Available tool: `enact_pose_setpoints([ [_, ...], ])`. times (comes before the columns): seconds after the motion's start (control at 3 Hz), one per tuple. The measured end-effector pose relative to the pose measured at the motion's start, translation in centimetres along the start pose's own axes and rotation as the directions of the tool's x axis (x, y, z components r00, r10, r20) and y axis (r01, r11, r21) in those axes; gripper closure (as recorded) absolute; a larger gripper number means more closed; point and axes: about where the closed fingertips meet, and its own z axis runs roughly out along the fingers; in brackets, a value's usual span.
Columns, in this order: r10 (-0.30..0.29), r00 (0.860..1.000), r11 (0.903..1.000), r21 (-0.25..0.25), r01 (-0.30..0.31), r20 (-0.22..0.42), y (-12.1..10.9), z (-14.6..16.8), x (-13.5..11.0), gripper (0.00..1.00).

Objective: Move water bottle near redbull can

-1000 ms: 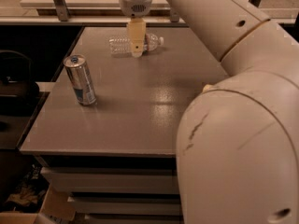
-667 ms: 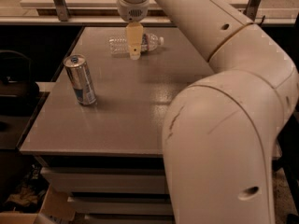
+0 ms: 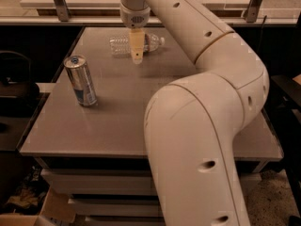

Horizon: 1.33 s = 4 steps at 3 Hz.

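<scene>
A dim scene looking down on a grey counter (image 3: 117, 121), with a large cream robot arm (image 3: 202, 126) filling the right and centre of the frame.

The arm reaches up to the top centre of the frame, where its end effector (image 3: 137, 58) points down at a slight tilt. The water bottle (image 3: 120, 44) lies on its side directly behind the end effector, so the tool crosses the bottle's middle. The bottle's long axis runs left to right across the frame, with the white cap at its right end. The end effector's tip shows just below the bottle's lower edge.

It looks to be at or very close to the bottle, though contact cannot be confirmed. This angle also does not show whether the end effector is open or closed.

The redbull can (image 3: 81, 80) stands upright on the left of the counter. It sits lower in the frame than the bottle and well apart from it. The coming move would likely lower the end effector to grasp the bottle.

Compared with a second ago, the end effector sits slightly lower in the frame. The arm's bulky elbow has swung from the right edge toward the centre. The bottle and the can have not moved.
</scene>
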Motion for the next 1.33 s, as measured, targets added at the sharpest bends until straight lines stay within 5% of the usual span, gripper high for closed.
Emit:
enact_pose_setpoints([
  [0.33, 0.01, 1.0, 0.9997, -0.024, -0.01, -0.006, -0.4, 1.5, 0.6, 0.0],
  [1.33, 0.031, 1.0, 0.9987, -0.039, -0.031, 0.001, -0.9, 3.1, 1.8, 0.65],
])
